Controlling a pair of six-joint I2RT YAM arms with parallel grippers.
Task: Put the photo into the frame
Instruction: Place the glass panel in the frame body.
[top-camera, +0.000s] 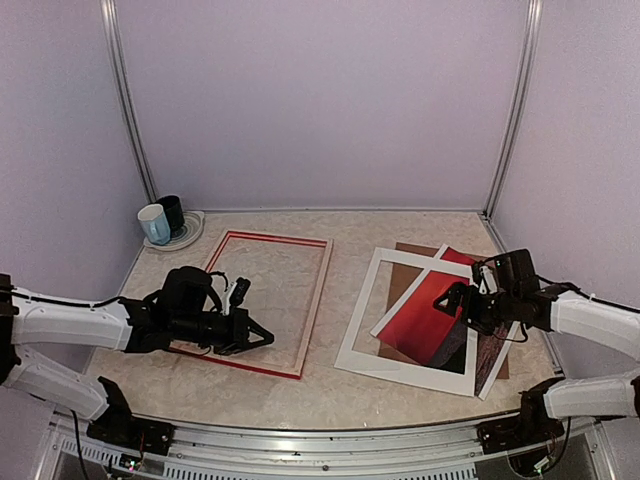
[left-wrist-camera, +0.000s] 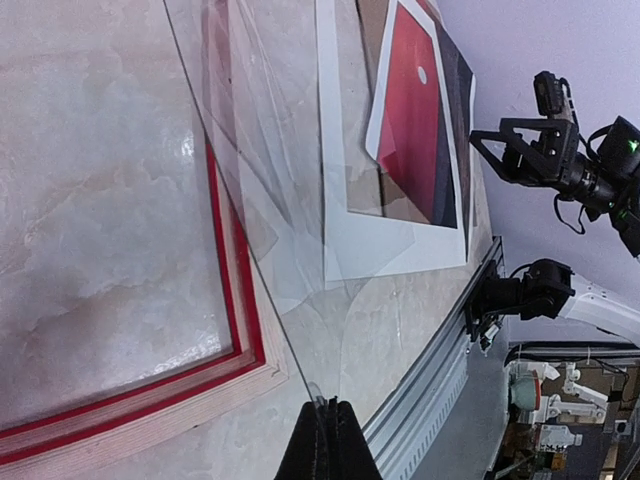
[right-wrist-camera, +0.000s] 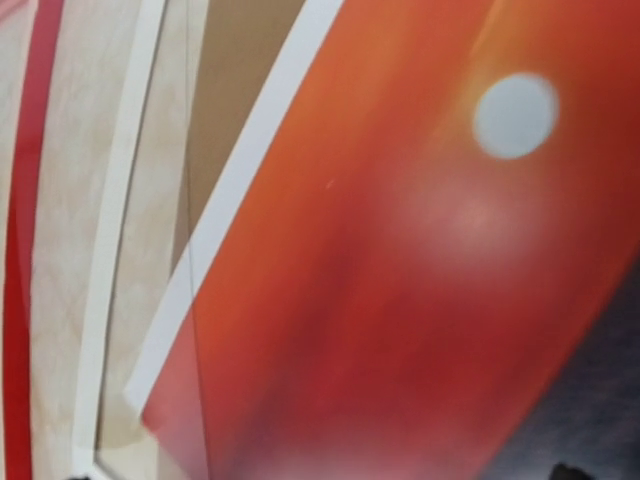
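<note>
The table (top-camera: 400, 225) carries the mat, photo and backing board in an overlapping pile; the frame (top-camera: 280, 237) lies flat at about 9 o'clock from the table's middle with bare table showing through its opening, so it is ready to be filled. A clear pane (left-wrist-camera: 262, 230) shows in the left wrist view as a thin edge line and pale reflections slanting over the frame's rail; its reach is hard to judge. The white mat (top-camera: 357, 310) lies at 3 o'clock on a brown backing board (top-camera: 405, 275); the photo (top-camera: 430, 315) rests tilted between the two and well apart from the frame, its skew leaving corners sticking out from under the mat. That probably gives a corner to pinch.

The left jaws (top-camera: 262, 337) sit closed over the frame's 6 o'clock rail; the pane's edge runs right to their tips, as if to keep it out of the opening, though I cannot tell whether they truly pinch it. The right jaws (top-camera: 462, 303) hang spread wide over the photo, holding nothing and apparently lined up for a pick. A white mug (top-camera: 155, 225) stands at 10 o'clock, clear of the work.
</note>
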